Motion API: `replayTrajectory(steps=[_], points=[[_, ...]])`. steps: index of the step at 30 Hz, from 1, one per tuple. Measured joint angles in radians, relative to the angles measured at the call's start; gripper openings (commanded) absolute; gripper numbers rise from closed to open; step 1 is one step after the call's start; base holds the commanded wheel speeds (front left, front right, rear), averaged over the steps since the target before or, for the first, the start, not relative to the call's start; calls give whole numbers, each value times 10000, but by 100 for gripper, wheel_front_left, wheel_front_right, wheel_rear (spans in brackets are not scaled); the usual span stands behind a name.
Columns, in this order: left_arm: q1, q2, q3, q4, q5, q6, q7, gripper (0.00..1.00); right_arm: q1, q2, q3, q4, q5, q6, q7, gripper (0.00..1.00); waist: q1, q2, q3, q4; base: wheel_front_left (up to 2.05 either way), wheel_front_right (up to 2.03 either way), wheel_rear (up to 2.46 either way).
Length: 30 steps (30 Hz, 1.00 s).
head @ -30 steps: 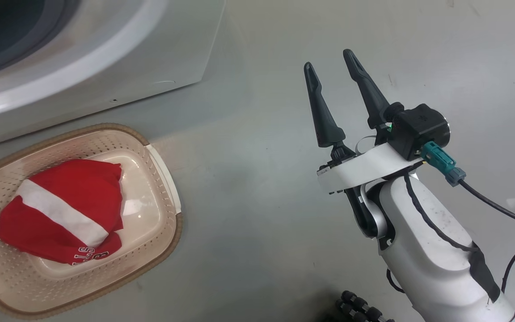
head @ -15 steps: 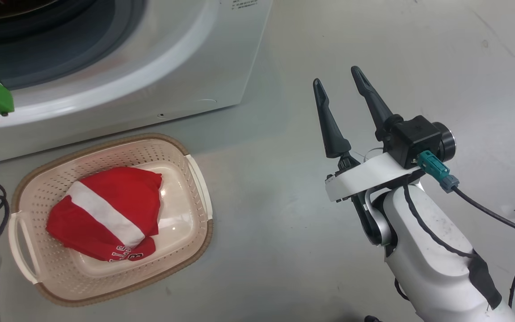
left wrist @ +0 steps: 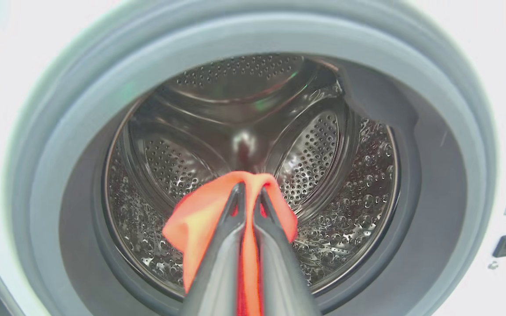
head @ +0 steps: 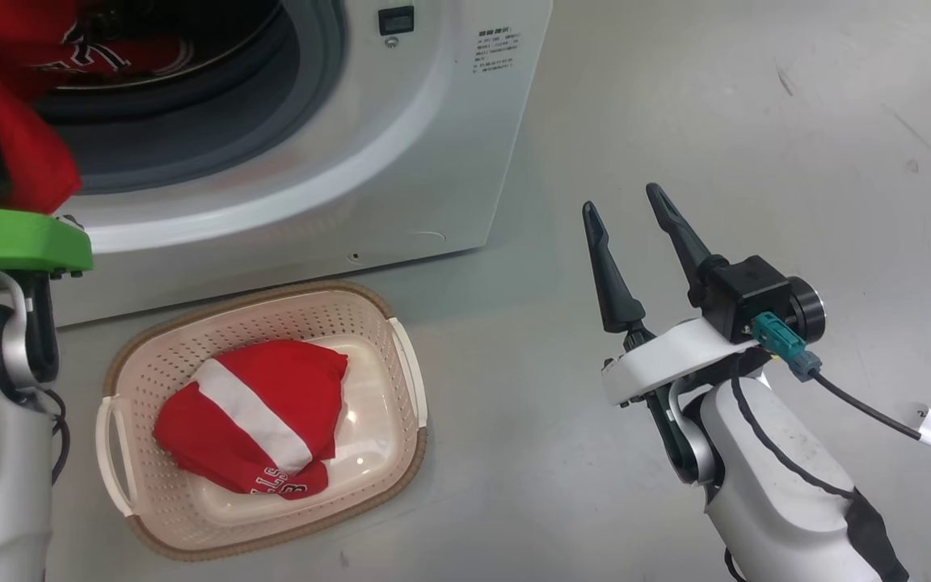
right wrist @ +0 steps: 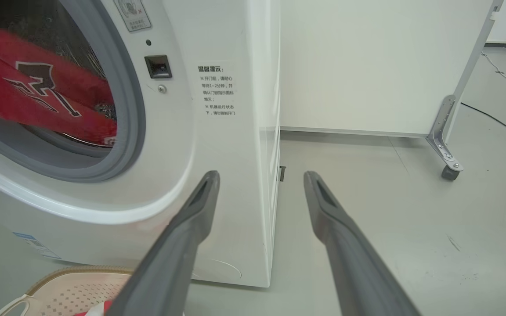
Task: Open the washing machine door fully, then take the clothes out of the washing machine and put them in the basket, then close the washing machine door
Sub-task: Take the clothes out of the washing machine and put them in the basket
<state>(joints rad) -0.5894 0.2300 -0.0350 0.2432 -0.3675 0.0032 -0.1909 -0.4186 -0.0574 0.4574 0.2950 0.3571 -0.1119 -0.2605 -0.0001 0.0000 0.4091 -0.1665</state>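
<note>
The white washing machine (head: 401,137) stands at the upper left with its grey gasket (left wrist: 37,184) and steel drum (left wrist: 244,114) exposed; its door is out of view. My left gripper (left wrist: 249,193) is shut on a fold of red clothes (left wrist: 200,224) just in front of the drum mouth. That red garment (head: 21,153) hangs above my green left wrist (head: 13,238), and more of it with lettering (right wrist: 37,96) lies across the opening. Another red garment with a white stripe (head: 255,412) lies in the cream basket (head: 405,380) on the floor below the machine. My right gripper (head: 627,202) hovers open over the floor.
Grey floor (head: 756,121) stretches to the right of the machine. A white panel on a castor foot (right wrist: 448,169) stands behind, with a cable (right wrist: 499,123) on the floor beside it. The basket's rim (right wrist: 73,274) peeks in under my right fingers.
The head camera has shifted, so the machine's opening and the whole basket have come into the picture. My left arm has come into view holding red cloth. The right gripper stays open.
</note>
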Motion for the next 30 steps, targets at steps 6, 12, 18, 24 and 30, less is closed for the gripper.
replayTrajectory(steps=[6, 12, 18, 24, 30], points=[[644, -35, -100, -729, 228, 6, -176, 0, 439, 0, -105, 171, -38, 52, 0, 100, 0, 0, -593, 227, 0, 0, 0], [1032, -48, -109, -1661, 385, 54, -364, 0, 806, -2, -316, 313, -42, 54, 0, 100, 0, 0, -1198, 382, 0, 0, 0], [1378, -25, -94, -2592, 546, 148, -408, 0, 1049, 0, -316, 372, -65, 142, 0, 100, -1, 0, -1771, 474, 0, 0, 0], [1658, -2, 35, -3917, 780, 355, -537, 0, 1322, 0, -316, 376, -65, 163, 0, 100, 0, 0, -2300, 492, 0, 0, 0], [2192, -50, 23, -4661, 780, 435, -568, 0, 1435, 2, -334, 347, -67, 173, 0, 100, 0, 0, -2477, 484, 0, 0, 0]])
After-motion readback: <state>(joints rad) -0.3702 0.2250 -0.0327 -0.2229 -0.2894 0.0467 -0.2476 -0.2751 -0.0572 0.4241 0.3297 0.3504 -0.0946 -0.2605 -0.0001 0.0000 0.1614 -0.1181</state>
